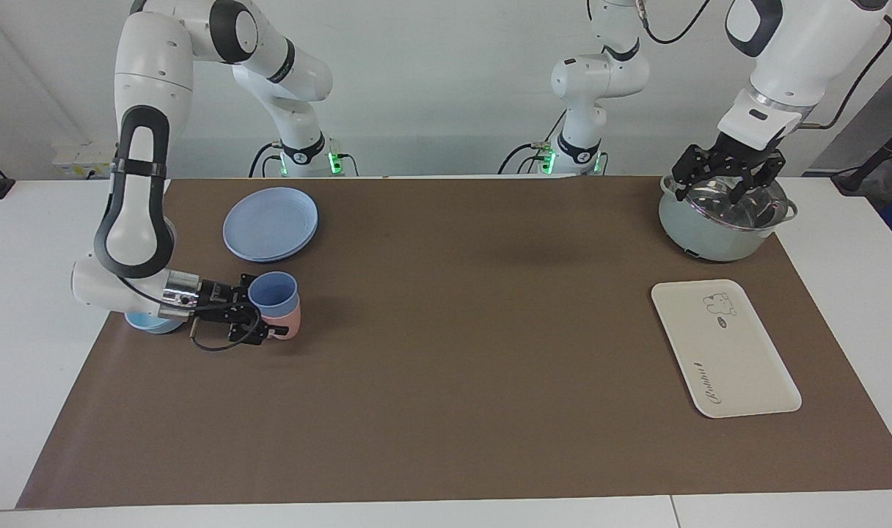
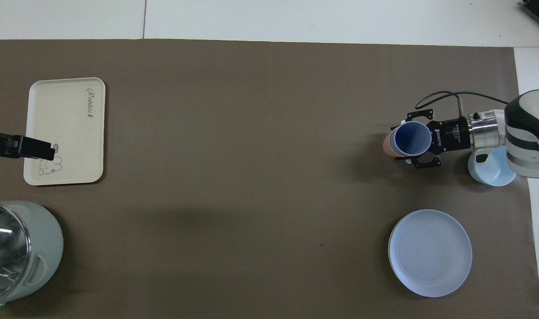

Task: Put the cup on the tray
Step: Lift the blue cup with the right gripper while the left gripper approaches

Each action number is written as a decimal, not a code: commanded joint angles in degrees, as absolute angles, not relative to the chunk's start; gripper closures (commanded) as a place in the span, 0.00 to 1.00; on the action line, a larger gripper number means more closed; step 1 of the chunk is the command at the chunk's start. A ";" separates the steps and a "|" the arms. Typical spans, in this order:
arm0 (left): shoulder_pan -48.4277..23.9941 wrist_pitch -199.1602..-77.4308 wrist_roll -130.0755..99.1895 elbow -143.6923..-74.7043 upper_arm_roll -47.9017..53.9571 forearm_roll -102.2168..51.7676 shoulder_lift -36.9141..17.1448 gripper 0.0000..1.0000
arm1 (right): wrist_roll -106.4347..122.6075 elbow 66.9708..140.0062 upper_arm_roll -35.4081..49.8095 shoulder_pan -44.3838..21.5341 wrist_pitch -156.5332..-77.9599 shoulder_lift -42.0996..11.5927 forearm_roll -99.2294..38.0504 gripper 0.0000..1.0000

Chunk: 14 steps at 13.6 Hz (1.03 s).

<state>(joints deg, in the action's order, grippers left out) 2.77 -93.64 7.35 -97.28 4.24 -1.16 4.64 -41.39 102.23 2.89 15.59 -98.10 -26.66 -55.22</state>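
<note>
The periwinkle cup (image 1: 273,290) sits nested in a pink cup (image 1: 290,323) at the right arm's end of the mat. My right gripper (image 1: 264,317) lies level and is shut on the cup, holding the pair nearly upright just above the mat. In the overhead view the cup (image 2: 412,138) shows its mouth, with the pink cup (image 2: 388,145) peeking out beside it. The cream tray (image 1: 739,359) lies bare at the left arm's end of the table and also shows in the overhead view (image 2: 65,124). My left gripper (image 1: 728,180) hangs open over the tray and waits.
A light-blue bowl (image 1: 147,323) stands under the right wrist and shows in the overhead view (image 2: 495,175). A round blue plate (image 1: 270,224) lies nearer to the robots than the cups. A pale-green pot (image 1: 714,235) stands nearer to the robots than the tray.
</note>
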 commanded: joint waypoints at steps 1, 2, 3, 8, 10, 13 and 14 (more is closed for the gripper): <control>2.73 -93.09 8.44 -98.87 4.83 -0.53 5.71 0.00 | -40.95 108.44 2.81 11.61 -98.70 -16.03 -56.34 1.00; 2.29 -92.29 8.09 -98.53 5.18 -0.53 5.71 0.00 | -43.05 108.72 2.81 10.04 -98.70 -14.08 -56.34 1.00; 1.85 -92.46 8.17 -98.53 5.45 -0.44 5.71 0.00 | -46.37 108.63 2.81 8.89 -98.70 -12.58 -56.34 1.00; 1.85 -91.32 8.00 -98.79 5.18 -0.61 5.89 0.00 | -65.10 108.19 2.72 0.72 -102.82 -6.78 -50.13 1.00; -0.25 -93.15 1.72 -99.14 5.45 -6.02 5.98 0.00 | -72.30 107.93 2.72 -4.46 -106.50 -5.80 -46.59 1.00; -5.86 -98.76 -12.18 -99.14 5.89 -11.34 5.71 0.00 | -78.02 106.00 2.90 -9.91 -108.54 -5.89 -46.50 1.00; -8.93 -101.57 -16.83 -99.84 5.89 -11.42 5.80 0.00 | -80.74 105.74 2.81 -12.80 -110.72 -6.06 -46.23 1.00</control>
<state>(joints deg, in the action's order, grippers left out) -3.65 -96.84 -9.18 -97.74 6.32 -10.44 4.66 -76.27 106.13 3.05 -9.31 -108.38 -6.74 -47.84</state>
